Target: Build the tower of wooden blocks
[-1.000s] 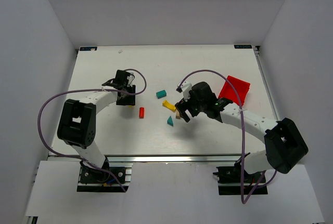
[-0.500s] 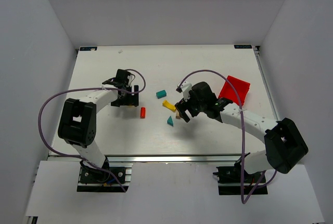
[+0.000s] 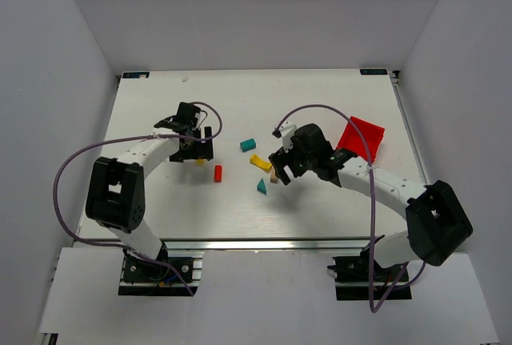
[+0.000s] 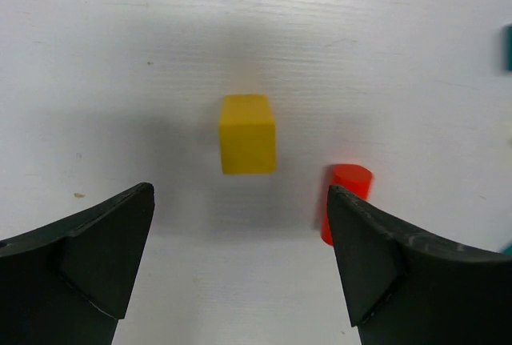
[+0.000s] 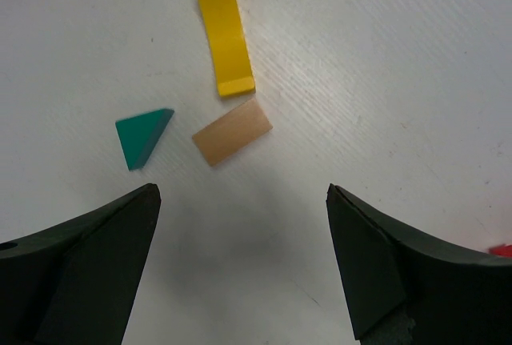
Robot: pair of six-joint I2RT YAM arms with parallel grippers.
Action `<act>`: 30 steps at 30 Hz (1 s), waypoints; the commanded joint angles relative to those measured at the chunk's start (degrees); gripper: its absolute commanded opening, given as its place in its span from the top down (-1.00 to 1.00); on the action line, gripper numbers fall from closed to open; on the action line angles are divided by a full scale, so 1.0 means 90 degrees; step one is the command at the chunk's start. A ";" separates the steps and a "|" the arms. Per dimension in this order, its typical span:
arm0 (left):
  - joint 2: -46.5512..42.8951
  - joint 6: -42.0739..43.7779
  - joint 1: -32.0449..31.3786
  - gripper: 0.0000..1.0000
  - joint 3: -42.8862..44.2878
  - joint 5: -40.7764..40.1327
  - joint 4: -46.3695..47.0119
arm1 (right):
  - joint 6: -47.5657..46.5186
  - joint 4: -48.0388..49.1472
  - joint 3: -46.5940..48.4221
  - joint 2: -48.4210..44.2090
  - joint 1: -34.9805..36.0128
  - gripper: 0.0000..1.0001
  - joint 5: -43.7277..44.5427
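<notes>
An edge cuts off a teal block (image 4: 509,47); fingers (image 4: 400,281) partly hide a red block (image 4: 350,189).

A yellow cube (image 4: 248,134) sits on the white bench (image 4: 120,57), at 12 o'clock of the left gripper (image 4: 238,217), whose jaws are spread wide. A red block (image 4: 346,201) lies at the cube's 4 o'clock, apart from it.

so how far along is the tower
Done: nothing is stacked yet; every block in view lies singly on the table. In hand: the left pincer hangs open over the yellow cube, with the red block beside it. The right pincer hangs open over the tan block, next to the yellow arch and teal triangle. Neither holds anything. Left: the whole stack, including the teal cube.
</notes>
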 commanded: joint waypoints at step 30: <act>-0.4137 -0.1206 0.0031 -0.96 -0.0220 -0.0299 -0.1324 | 0.6667 -0.1440 0.5196 0.4460 0.0923 -0.79 0.2124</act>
